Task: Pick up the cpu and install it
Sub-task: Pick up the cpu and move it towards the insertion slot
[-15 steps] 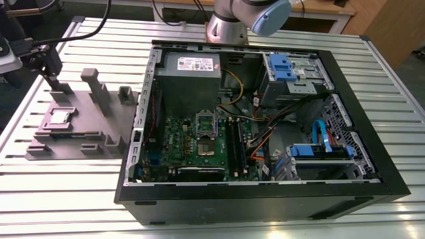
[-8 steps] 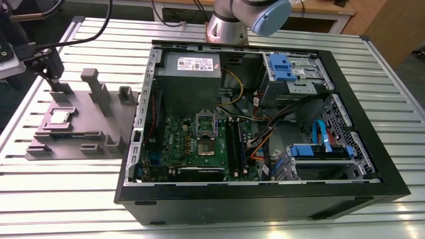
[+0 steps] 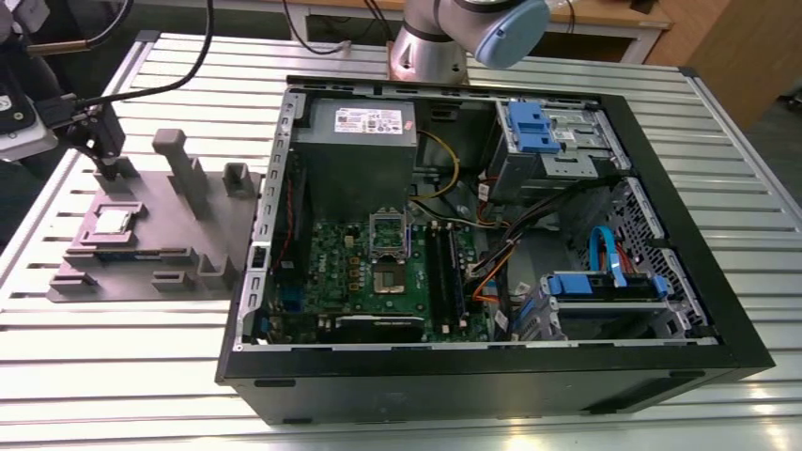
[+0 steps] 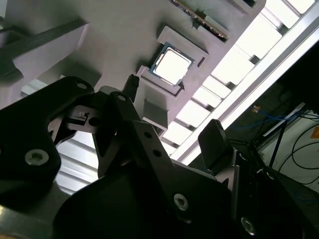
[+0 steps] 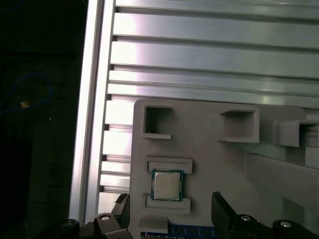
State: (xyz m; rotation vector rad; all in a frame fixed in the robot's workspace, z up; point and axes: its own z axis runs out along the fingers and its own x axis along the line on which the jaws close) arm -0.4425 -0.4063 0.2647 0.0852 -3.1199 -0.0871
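Note:
The cpu (image 3: 115, 221) is a small square chip with a silver top, lying flat in a recess of the grey plastic tray (image 3: 163, 254) at the exterior view's left. In both wrist views the cpu (image 5: 166, 185) (image 4: 172, 66) sits framed by raised pale ledges. My gripper (image 3: 113, 167) hangs just above the tray, slightly behind the chip. It is open: the two black fingertips (image 5: 222, 208) stand wide apart on either side of the chip's line, with nothing between them. My gripper (image 5: 171, 208) (image 4: 172, 117) touches nothing.
An open black computer case (image 3: 501, 376) fills the middle and the exterior view's right, with the green motherboard (image 3: 338, 272) and its square socket (image 3: 391, 280) inside. Upright blocks (image 3: 188, 174) rise from the tray close to my gripper. The slatted metal table (image 5: 209, 55) lies underneath.

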